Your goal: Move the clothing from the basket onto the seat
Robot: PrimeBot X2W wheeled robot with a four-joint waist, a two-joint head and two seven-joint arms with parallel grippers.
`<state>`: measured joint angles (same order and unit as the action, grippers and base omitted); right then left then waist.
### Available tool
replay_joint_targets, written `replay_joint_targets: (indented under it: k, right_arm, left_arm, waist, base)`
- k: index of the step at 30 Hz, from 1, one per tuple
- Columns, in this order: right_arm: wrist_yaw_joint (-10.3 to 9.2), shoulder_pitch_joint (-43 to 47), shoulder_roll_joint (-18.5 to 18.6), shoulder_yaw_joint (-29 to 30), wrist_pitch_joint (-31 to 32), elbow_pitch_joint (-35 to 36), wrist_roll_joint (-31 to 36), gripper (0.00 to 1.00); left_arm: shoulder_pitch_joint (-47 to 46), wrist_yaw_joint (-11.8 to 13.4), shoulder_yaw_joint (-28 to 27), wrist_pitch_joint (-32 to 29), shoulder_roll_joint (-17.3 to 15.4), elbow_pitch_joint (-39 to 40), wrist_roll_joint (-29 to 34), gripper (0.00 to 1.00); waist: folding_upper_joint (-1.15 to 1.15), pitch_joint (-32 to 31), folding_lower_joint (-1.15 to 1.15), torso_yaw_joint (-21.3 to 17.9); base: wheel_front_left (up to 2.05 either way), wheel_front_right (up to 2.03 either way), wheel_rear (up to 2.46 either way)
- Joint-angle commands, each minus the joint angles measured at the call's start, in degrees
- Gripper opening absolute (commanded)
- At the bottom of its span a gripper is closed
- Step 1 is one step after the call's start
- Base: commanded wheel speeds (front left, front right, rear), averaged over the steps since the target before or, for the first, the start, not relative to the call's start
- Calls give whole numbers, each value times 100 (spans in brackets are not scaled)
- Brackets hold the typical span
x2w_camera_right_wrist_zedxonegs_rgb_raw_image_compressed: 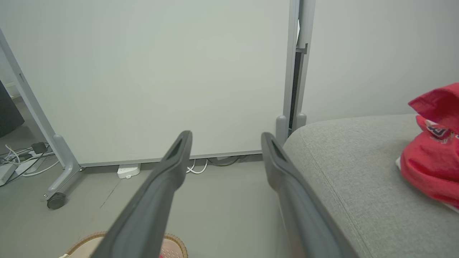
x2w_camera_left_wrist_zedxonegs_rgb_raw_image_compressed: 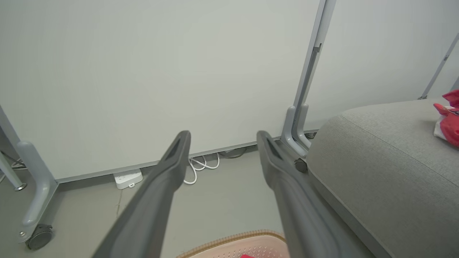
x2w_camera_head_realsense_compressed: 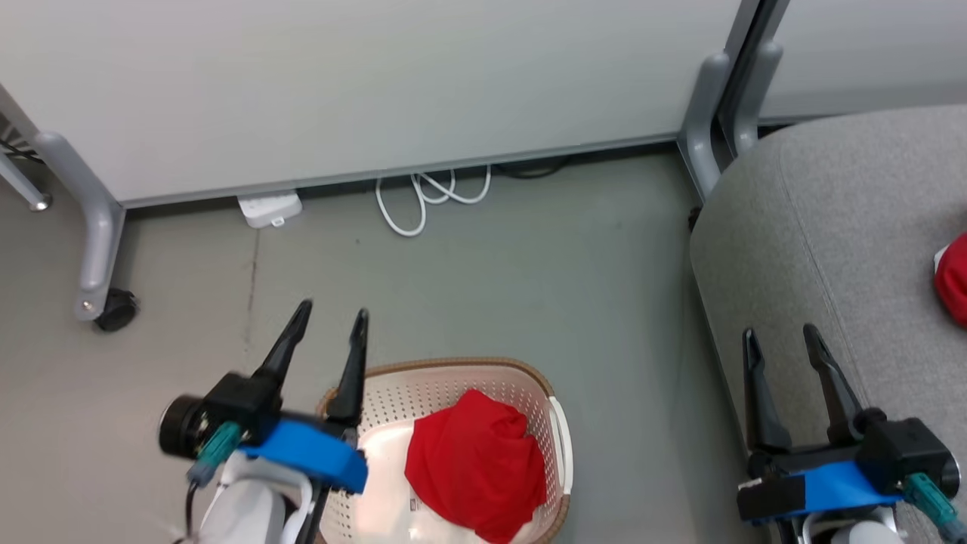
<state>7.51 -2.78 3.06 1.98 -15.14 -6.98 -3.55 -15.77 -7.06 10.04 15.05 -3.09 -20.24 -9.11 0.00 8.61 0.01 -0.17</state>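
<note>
1. Two grippers stood with fingers apart, holding nothing: left gripper [x2w_camera_head_realsense_compressed: 333,308] at lower left, right gripper [x2w_camera_head_realsense_compressed: 779,329] at lower right.
2. One red garment [x2w_camera_head_realsense_compressed: 476,461] lay in the basket [x2w_camera_head_realsense_compressed: 453,364], bottom centre.
3. A second red garment [x2w_camera_head_realsense_compressed: 953,279] rested on the grey seat [x2w_camera_head_realsense_compressed: 831,227], at the right edge.

We see the basket [x2w_camera_head_realsense_compressed: 468,363] on the floor [x2w_camera_head_realsense_compressed: 529,249] just in front of us, with a piece of clothing [x2w_camera_head_realsense_compressed: 476,468] in it. The seat [x2w_camera_head_realsense_compressed: 831,227] is to its right, and a second piece of clothing [x2w_camera_head_realsense_compressed: 953,279] lies on it. Behind them stands a wall panel [x2w_camera_head_realsense_compressed: 363,83], with a cable [x2w_camera_head_realsense_compressed: 423,200] at its foot.
</note>
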Motion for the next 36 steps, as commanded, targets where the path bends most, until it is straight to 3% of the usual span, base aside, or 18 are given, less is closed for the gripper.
replay_joint_targets:
  k: [1, 17, 36]
  right_arm:
    - [-5, -183, -21, -31, -1, 59, 13, 100]
    - [-4, -1512, -24, -319, 0, 310, -116, 100]
    - [-4, -2384, -25, -481, -1, 488, -222, 100]
  left_arm:
    - [-285, -19, 161, 19, -28, -175, 56, 100]
    - [-2277, -41, 2060, 18, -566, -2255, -207, 100]
    - [-3673, -37, 3791, 16, -649, -4116, -789, 100]
  waist:
    - [0, 254, -1, -136]
    - [0, 1947, -1, -881]
    - [0, 3381, -1, -1247]
  base:
    - [0, 0, 0]
    - [0, 0, 0]
    - [0, 0, 0]
